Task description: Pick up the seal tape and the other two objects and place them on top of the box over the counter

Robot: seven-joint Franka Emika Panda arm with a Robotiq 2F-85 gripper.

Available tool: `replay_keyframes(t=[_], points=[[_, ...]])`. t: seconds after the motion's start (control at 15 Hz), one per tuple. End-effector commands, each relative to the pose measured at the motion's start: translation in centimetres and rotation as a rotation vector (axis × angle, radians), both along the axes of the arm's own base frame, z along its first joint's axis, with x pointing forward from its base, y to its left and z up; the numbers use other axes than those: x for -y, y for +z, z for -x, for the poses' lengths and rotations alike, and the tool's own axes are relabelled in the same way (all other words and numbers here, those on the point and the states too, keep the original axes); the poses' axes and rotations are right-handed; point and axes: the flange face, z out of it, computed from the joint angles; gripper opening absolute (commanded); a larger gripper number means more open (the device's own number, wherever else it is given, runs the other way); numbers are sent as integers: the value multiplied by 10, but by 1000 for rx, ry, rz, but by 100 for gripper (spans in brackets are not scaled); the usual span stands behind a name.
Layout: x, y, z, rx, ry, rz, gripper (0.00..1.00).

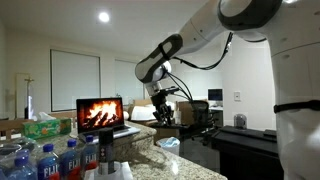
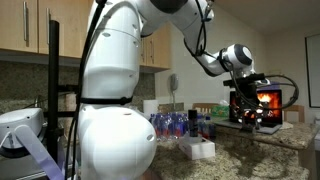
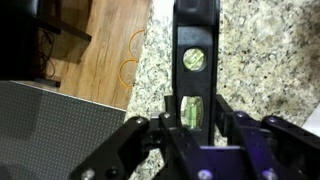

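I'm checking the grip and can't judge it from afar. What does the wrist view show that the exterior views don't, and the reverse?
Only the wrist view: the green windows in a black bar, apparently gripped in the hand, plus wood floor and a grey textured surface. Only the exterior views: the laptop showing a fire, the water bottles and the green tissue box. Both: the hand and the speckled counter.
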Motion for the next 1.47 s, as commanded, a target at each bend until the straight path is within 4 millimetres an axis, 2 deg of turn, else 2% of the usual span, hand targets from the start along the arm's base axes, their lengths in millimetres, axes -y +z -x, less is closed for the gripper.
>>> replay_keyframes(t=[0.0,0.07,0.27,0.6,0.87,1.07,1.4], points=[[-21,57,39,10,82,36,16],[-32,74,43,10,100,45,16],[-60,103,43,27,190,73,16],[-107,119,20,56,396,109,16],[-149,112,0,36,550,120,16],[-188,96,-11,20,645,123,16],[-256,84,-10,38,710,88,16]])
